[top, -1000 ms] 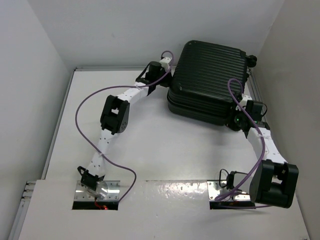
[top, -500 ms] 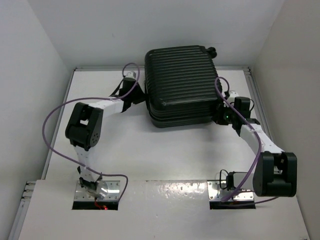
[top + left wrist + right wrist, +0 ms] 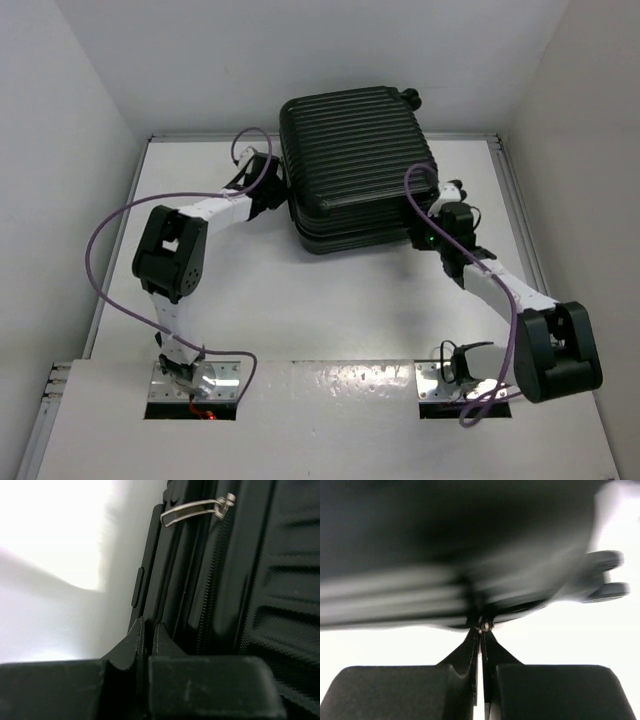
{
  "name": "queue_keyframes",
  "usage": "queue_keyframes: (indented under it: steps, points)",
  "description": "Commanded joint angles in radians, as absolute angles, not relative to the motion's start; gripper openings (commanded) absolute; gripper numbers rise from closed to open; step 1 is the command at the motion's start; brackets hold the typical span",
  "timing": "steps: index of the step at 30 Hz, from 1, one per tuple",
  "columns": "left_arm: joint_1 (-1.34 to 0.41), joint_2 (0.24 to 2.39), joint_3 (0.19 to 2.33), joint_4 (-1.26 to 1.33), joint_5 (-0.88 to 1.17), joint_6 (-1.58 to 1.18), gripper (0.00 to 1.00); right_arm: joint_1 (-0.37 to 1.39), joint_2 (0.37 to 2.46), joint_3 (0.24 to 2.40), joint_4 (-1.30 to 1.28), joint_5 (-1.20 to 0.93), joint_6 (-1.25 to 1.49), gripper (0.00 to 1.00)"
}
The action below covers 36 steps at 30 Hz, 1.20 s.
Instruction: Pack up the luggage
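White table (image 3: pixel 330 310), walled. Luggage (image 3: pixel 355 170) shut, flat at far centre, long axis left-to-right. Left gripper (image 3: pixel 272 188) clenched, holding luggage at left side seam. Right gripper (image 3: pixel 424 238) clenched at near-right corner; tiny shiny bit at tips, too blurred to name.

Left gripper (image 3: pixel 148 626) and right gripper (image 3: pixel 481 629), both closed, far forward.

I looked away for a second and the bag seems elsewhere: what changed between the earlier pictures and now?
The luggage slid left along the back of the table, from the right rear corner toward the middle, turning as it went. The left gripper drew back leftward beside it; the right gripper followed it left. Unchanged: luggage closed, both grippers' jaws shut at its sides.
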<state>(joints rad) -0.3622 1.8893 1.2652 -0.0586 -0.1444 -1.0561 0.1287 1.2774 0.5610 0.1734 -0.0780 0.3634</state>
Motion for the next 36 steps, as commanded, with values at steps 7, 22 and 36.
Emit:
queue_keyframes:
  steps: [7, 22, 36]
  points:
    - [-0.575, 1.993, 1.353, 0.069, 0.213, -1.515, 0.0, 0.322, 1.203, 0.548, 0.38, -0.02, 0.508, 0.0]
    - [-0.586, 1.936, 1.232, 0.29, 0.187, -1.68, 0.0, 0.498, 1.261, 0.649, 0.338, 0.011, 0.526, 0.0]
    - [-0.607, 1.93, 1.262, 0.175, -0.03, -1.215, 0.0, 0.649, 1.262, 0.773, 0.273, -0.012, 0.367, 0.0]
